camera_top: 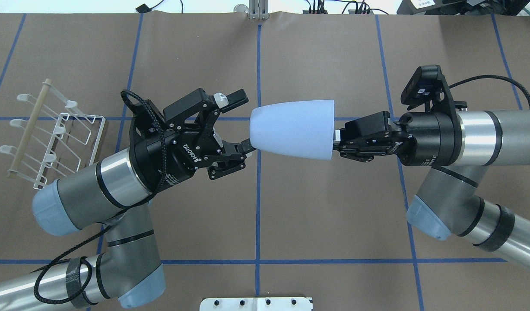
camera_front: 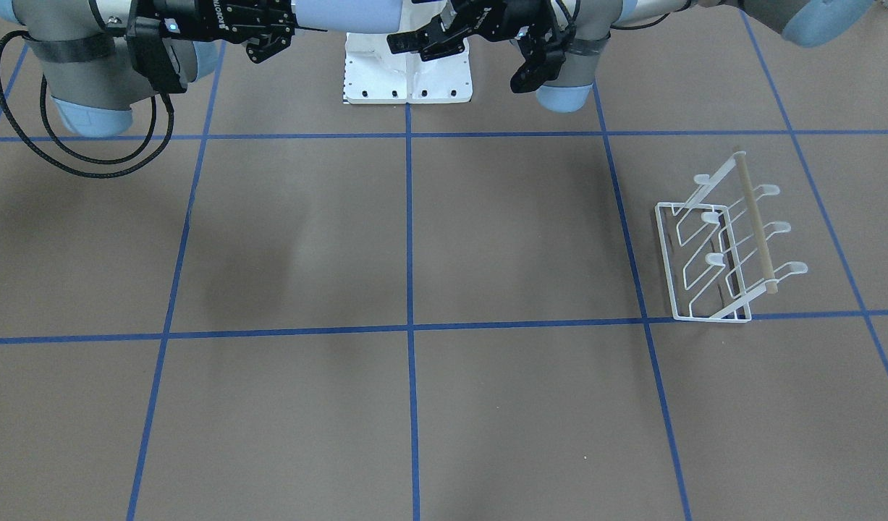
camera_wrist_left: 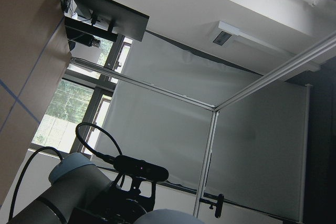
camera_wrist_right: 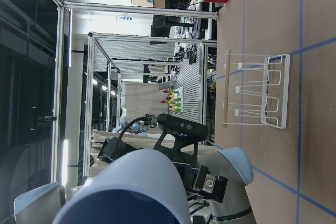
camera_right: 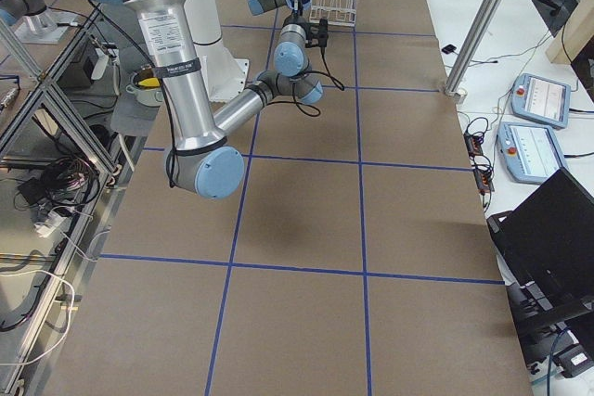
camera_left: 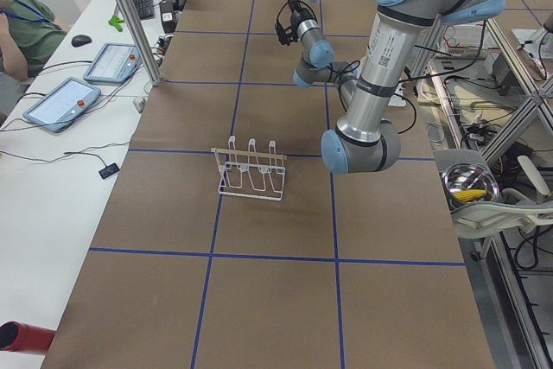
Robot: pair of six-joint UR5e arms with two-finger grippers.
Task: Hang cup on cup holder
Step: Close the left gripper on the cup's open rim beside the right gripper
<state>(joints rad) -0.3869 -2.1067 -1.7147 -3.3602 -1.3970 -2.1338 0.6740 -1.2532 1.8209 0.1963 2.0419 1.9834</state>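
The light blue-grey cup (camera_top: 293,129) is held sideways in the air above the table's middle, base towards the left arm and rim towards the right arm. My right gripper (camera_top: 336,139) is shut on the cup's rim. My left gripper (camera_top: 246,123) is open, with its fingertips (camera_top: 238,96) at either side of the cup's base, apart from it. The cup also shows in the front view (camera_front: 349,14) and the right wrist view (camera_wrist_right: 131,192). The white wire cup holder (camera_top: 53,134) stands on the table beyond the left arm, with its wooden rod on top; it also shows in the front view (camera_front: 726,246).
The robot's white base plate (camera_top: 256,303) sits at the table's near edge. Blue tape lines cross the brown table (camera_top: 265,207). A side table with tablets (camera_left: 60,101) runs along the far side. A metal bowl (camera_left: 471,186) sits off the table by the robot.
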